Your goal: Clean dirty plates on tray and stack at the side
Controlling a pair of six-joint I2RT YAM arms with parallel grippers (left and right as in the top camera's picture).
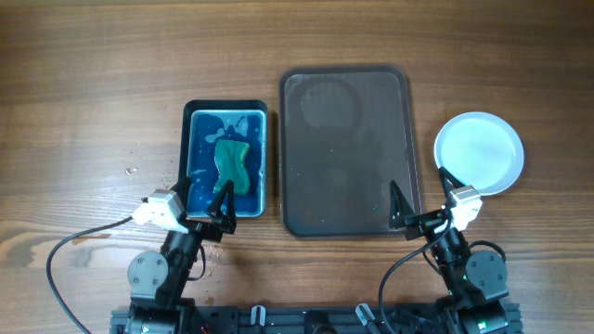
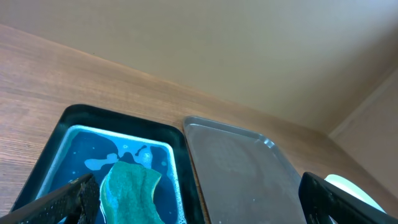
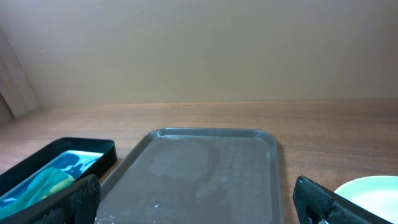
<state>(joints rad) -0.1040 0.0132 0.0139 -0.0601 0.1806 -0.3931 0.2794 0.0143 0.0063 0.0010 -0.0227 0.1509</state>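
Both jaw sets were spread wide, empty: my L gripper [image 1: 204, 193] just left of the tray [image 1: 343, 158] near corner, my R gripper [image 1: 422, 193] at its right near corner. Plates [image 1: 479, 153] lay just right of tray, off it; qty unclear.

We keep both arms raised at the near side of the tray [image 1: 345, 186]. Our left gripper [image 1: 206, 193] sits off the tray's near-left corner, jaws spread wide, holding nothing. Our right gripper [image 1: 419, 186] straddles the tray's right edge by the near corner, equally wide and empty.
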